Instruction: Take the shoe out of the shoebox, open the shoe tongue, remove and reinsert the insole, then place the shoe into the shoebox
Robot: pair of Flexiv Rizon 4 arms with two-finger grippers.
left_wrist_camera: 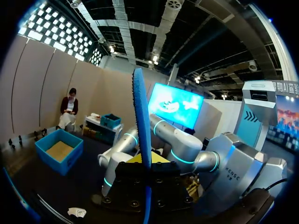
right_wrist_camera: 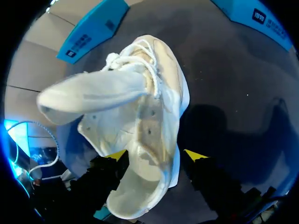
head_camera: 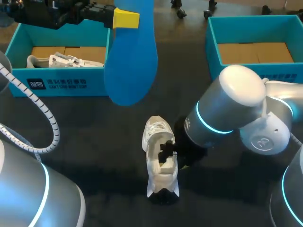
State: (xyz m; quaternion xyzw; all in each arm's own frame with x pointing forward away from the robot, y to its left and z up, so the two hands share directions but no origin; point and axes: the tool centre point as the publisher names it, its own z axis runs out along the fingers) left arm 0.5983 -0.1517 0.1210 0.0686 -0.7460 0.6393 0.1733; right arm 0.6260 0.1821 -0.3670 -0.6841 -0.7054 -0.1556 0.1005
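Nearest, on the dark table [head_camera: 94, 146], the white shoe [head_camera: 158, 133]: out of its box, standing on the sole, toe pointing away. Tongue [right_wrist_camera: 88, 95] lifted far forward, so the opening wide and bare. Right gripper [right_wrist_camera: 154, 156] low at the heel half of the shoe, reaching in from the right side; open, not closed on it.

Further and higher, the blue insole [head_camera: 131, 61], fully clear of the shoe and hanging in the air above the table. Pinched near the middle by the left gripper [head_camera: 124, 18], closed flat on it from two sides.

Farthest, two teal boxes: the left shoebox [head_camera: 61, 82] with a second shoe [head_camera: 61, 60] inside, the right shoebox [head_camera: 255, 20] showing only its cardboard floor.

Judged from this: taking out, opening the tongue and removing the insole done. Left to do: lower the insole, slide it back inside, then put the shoe into a box, probably the right one.
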